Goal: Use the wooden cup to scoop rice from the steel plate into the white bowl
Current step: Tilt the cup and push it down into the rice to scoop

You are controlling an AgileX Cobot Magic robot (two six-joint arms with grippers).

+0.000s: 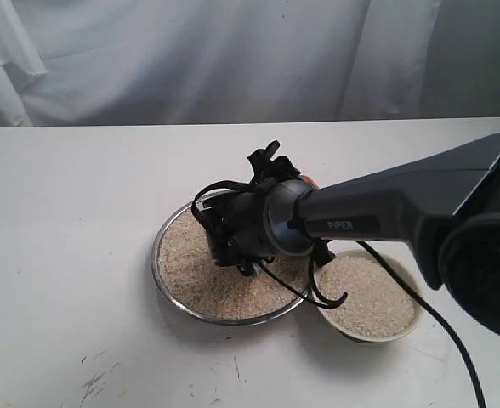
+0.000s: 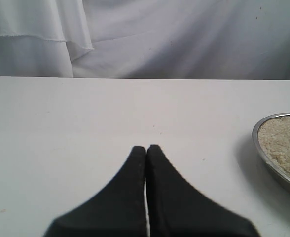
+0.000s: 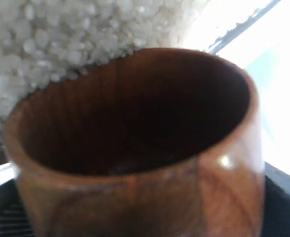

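One cup (image 3: 135, 148) of glossy wood was held in the right jaws, which were set wide around its wall. Its dark inside was empty, and its mouth was close over the rice (image 1: 195, 263) in the plate (image 1: 155, 255). It was judged light, stiff and somewhat slippery, best gripped across the middle of the wall. Loose grains would be spilled by any jerk. The left jaws were closed on nothing, well away from the plate. The bowl (image 1: 369, 338), holding rice, stood just beside the plate on a white, scuffed desk (image 1: 63, 195). White cloth (image 1: 190, 59) was hung behind.
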